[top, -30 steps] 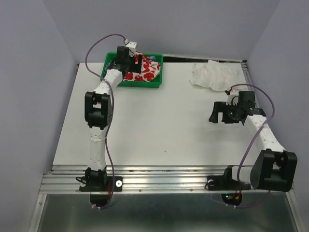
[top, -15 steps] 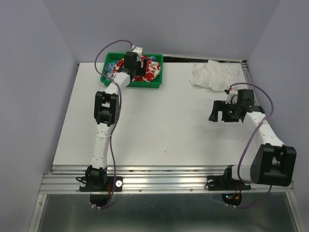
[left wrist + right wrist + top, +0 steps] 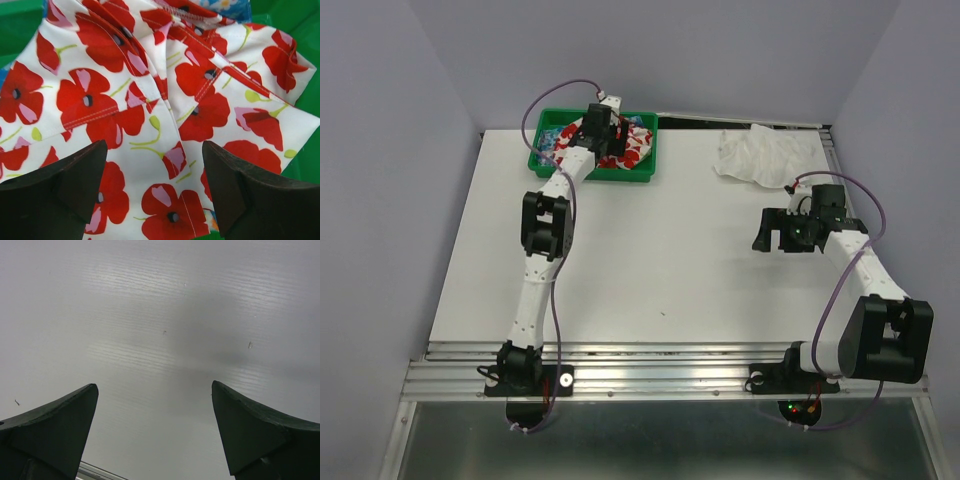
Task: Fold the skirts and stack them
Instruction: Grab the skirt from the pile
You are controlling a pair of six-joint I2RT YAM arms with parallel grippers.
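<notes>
The white skirt with big red flowers (image 3: 636, 146) lies crumpled in the green tray (image 3: 645, 172) at the back left. In the left wrist view it (image 3: 150, 90) fills the picture. The blue skirt (image 3: 547, 137) lies under it, and a bit of it shows at the top edge (image 3: 231, 6). My left gripper (image 3: 611, 141) is open just above the white skirt, its jaws (image 3: 154, 150) wide apart with nothing between them. My right gripper (image 3: 767, 233) hangs open and empty over bare table at the right (image 3: 155, 387).
A crumpled white cloth (image 3: 760, 153) lies at the back right corner. The tray's green walls (image 3: 300, 30) rise around the skirt. Purple walls close in both sides. A metal rail (image 3: 660, 352) runs along the near edge.
My left arm has lowered its gripper toward the white skirt in the tray. The right arm has hardly moved.
</notes>
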